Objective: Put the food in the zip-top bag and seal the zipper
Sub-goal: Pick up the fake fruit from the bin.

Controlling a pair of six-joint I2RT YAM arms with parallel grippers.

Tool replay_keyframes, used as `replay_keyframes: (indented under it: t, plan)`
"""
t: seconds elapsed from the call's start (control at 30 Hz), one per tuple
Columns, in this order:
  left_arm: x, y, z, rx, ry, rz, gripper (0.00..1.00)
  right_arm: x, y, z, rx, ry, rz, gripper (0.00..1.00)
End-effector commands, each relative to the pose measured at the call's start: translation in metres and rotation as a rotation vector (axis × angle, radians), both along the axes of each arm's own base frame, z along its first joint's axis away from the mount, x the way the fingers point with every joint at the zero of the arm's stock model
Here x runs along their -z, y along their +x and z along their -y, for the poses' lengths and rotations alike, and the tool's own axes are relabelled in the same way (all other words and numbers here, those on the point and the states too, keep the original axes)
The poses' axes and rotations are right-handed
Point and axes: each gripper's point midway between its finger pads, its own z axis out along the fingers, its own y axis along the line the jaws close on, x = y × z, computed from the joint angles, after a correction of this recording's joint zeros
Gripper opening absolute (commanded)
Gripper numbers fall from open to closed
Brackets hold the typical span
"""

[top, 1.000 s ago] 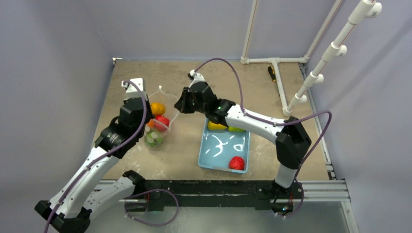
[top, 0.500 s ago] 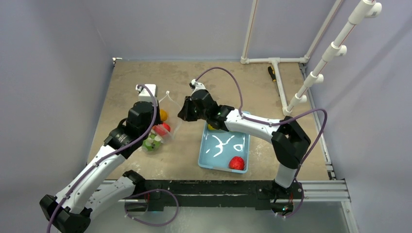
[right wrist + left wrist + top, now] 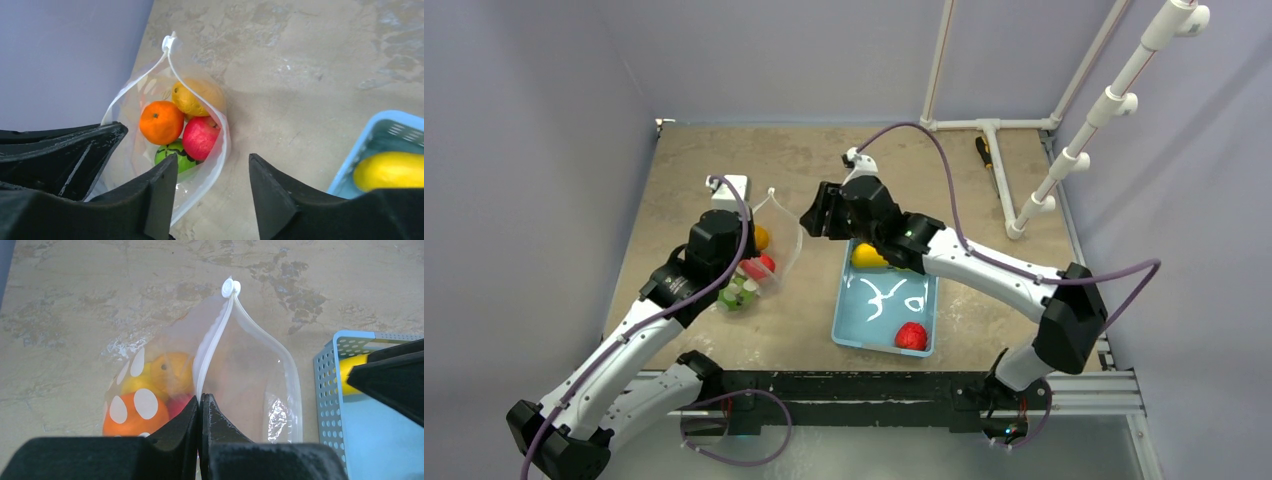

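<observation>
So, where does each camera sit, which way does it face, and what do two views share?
Top external: above, behind the bases, looking down at the table; left arm and right arm show.
Left wrist: on the left arm, looking along its left fingers at the zipper they pinch.
Right wrist: on the right arm, looking down past its open right fingers into the zip-top bag.
Shared: both wrist views show the bag and blue basket.

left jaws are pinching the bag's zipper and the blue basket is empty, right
No, the blue basket is not empty: the top external view shows a yellow fruit and a red fruit in it. The left jaws do pinch the zipper.
</observation>
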Motion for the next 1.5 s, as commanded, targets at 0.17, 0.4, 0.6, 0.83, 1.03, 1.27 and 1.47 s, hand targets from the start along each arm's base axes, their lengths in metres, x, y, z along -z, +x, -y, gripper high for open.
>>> replay_keyframes:
  t: [0.17, 0.4, 0.6, 0.83, 1.03, 1.27, 1.47]
  plan:
    - [-0.009, 0.003, 0.001, 0.002, -0.009, 0.040, 0.00, 0.005, -0.006, 0.065, 0.205, -0.100, -0.026, 0.74]
    - [-0.009, 0.003, 0.002, 0.006, -0.012, 0.040, 0.00, 0.037, -0.021, 0.092, 0.315, -0.100, -0.156, 0.78]
    - [-0.010, 0.002, 0.003, 0.011, -0.017, 0.042, 0.00, 0.070, -0.031, 0.103, 0.416, -0.057, -0.287, 0.79]
    - [-0.012, 0.000, 0.002, 0.014, -0.023, 0.047, 0.00, 0.110, -0.031, 0.121, 0.595, -0.065, -0.391, 0.79]
    - [-0.013, 0.000, 0.003, 0.017, -0.027, 0.048, 0.00, 0.115, -0.019, 0.128, 0.661, -0.024, -0.394, 0.81]
    - [-0.013, 0.000, 0.003, 0.019, -0.024, 0.050, 0.00, 0.121, 0.001, 0.134, 0.703, 0.005, -0.397, 0.86]
    - [-0.013, -0.001, 0.003, 0.022, -0.024, 0.050, 0.00, 0.127, 0.013, 0.134, 0.737, 0.020, -0.407, 0.89]
